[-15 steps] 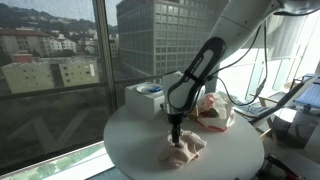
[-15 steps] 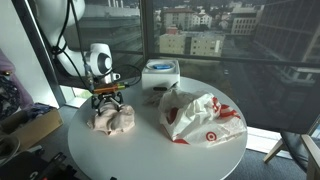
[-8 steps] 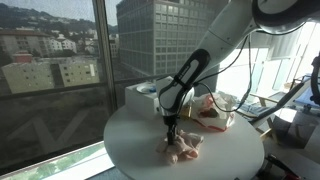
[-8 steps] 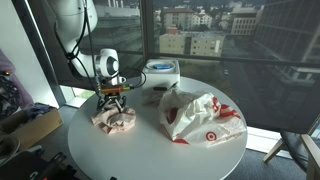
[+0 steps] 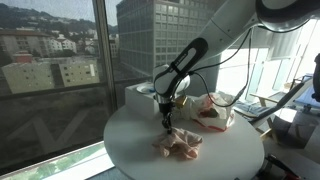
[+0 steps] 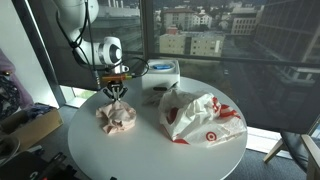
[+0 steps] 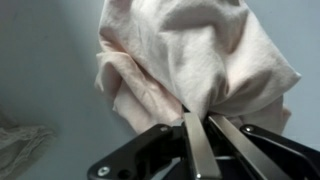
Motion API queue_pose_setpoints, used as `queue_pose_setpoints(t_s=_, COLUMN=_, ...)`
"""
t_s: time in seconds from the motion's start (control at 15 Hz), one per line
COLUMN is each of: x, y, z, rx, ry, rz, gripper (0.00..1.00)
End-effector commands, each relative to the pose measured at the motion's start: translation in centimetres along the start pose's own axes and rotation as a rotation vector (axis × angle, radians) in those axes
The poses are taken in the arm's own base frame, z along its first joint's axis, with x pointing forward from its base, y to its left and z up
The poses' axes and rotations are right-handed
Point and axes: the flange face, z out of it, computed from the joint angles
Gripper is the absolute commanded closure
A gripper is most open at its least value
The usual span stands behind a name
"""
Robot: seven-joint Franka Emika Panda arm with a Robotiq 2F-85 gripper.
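Now the round white tabletop [image 6: 150,155] carries a white plastic bag with red marks [image 6: 200,115] and, near it, the pale pink crumpled cloth [image 6: 117,118]. The hand [image 6: 115,93] is clamped on its top fold; grasping seems done, but the cloth mostly rests unlifted.

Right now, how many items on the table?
3: crumpled pale pink cloth in the gripper; white plastic bag with red logos beside it; white box by the window. Bag may hide more.
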Motion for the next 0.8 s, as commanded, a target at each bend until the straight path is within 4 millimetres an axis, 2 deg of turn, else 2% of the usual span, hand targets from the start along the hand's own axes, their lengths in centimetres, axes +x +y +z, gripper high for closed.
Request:
queue_pose_setpoints(t_s=0.0, x=-0.5, y=1.0, z=-3.1, rx=0.055, ry=-0.005, rz=0.053, gripper=0.98)
queue_pose_setpoints(t_s=0.2, x=-1.1, y=1.5, z=-3.0, rx=0.073, ry=-0.047, rz=0.087, gripper=0.98)
queue_pose_setpoints(t_s=0.33, x=-1.7, y=2.1, z=-3.8, rx=0.068, ry=-0.031, rz=0.11, gripper=0.98)
queue_pose_setpoints(t_s=0.53, x=-3.4, y=3.8, z=-7.1, rx=-0.013, ry=0.006, rz=0.176, gripper=0.98)
queue_pose_setpoints(t_s=0.73, x=-6.0, y=6.3, z=-11.3, rx=-0.162, ry=0.007, rz=0.257, gripper=0.98)
